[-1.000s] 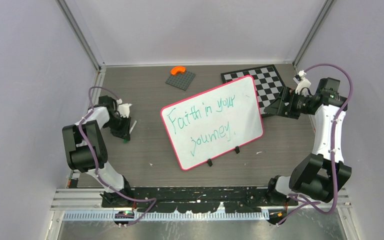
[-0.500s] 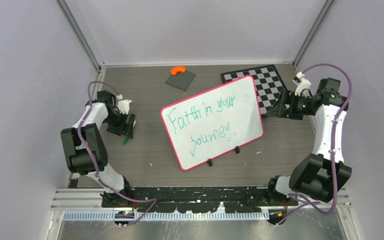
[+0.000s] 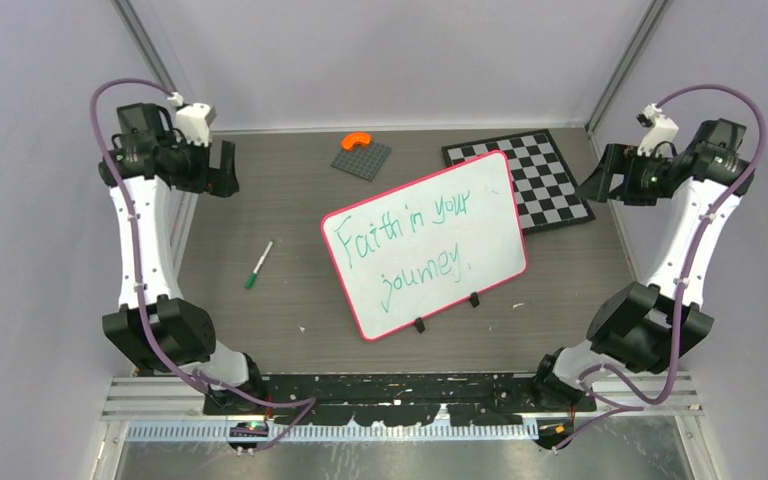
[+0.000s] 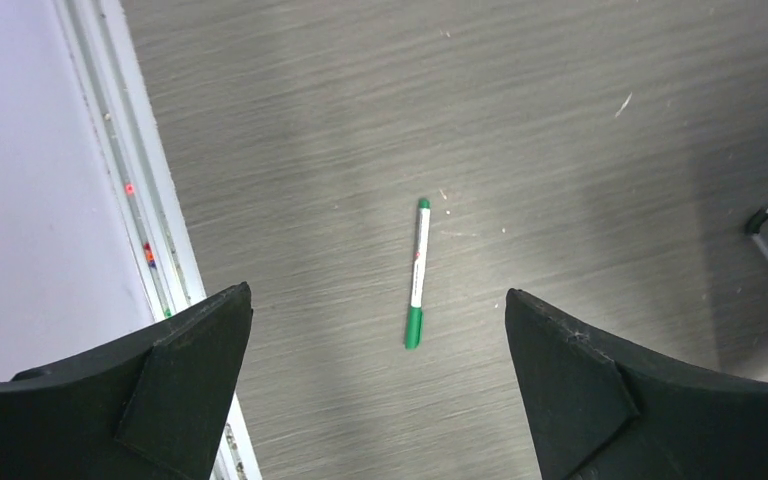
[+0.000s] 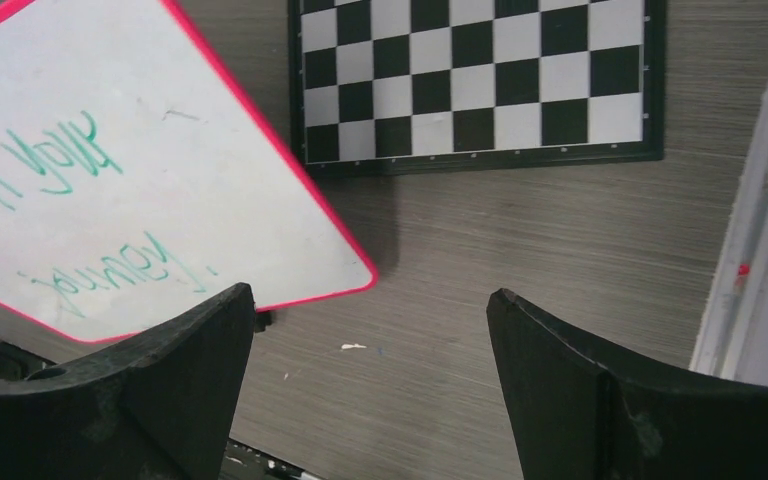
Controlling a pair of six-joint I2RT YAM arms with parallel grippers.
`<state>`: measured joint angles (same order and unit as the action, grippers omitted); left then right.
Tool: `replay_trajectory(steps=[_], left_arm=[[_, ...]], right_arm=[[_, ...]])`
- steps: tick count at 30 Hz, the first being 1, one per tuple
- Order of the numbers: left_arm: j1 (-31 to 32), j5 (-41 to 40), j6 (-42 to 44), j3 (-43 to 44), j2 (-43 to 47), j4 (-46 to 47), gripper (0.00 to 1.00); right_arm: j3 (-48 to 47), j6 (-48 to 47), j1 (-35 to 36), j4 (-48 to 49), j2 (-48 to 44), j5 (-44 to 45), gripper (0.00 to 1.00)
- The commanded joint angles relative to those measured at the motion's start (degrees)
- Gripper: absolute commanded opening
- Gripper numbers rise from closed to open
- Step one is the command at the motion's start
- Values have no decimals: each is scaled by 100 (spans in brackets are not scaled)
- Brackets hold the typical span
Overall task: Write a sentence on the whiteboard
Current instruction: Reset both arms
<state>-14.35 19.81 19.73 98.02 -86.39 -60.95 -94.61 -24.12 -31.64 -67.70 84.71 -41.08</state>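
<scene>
– If the whiteboard had to be moved, how would it handle?
– Stiff, thin and light, I judge, with a slick face. Take it by the red rim, on a bare stretch away from its two black clips. Keep off the face, since the green ink would likely smear. It sits mid-table, turned at an angle. It is propped up, not lying flat.
– And the sentence?
– On the whiteboard, in two lines, reading "Faith in your journey." It looks finished to me.
– The pen?
– One, left of the whiteboard and well apart, lying free on the table. Slim, light and round, so apt to roll. Grip it across the middle of the barrel.
– The grippers?
– Two. The left gripper hangs high, left of the whiteboard and farther back than the pen, jaws wide, holding nothing. The right gripper hangs high off the whiteboard's far right corner, jaws wide too, and empty.
– Count the rest.
– One chessboard, its near left corner tucked under the whiteboard's far right corner. One grey plate beyond the whiteboard's far left corner, apart from it, with one orange piece at its far edge.
</scene>
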Motion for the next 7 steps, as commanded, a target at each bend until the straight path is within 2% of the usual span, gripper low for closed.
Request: replay_trajectory(steps=[1, 7], left_arm=[[-287, 362, -404, 265, -35, -221, 100], [-303, 443, -677, -229, -84, 301, 100]], right_arm=[[-580, -163, -276, -49, 445, -93, 90], [-640, -153, -282, 167, 901, 28, 90]])
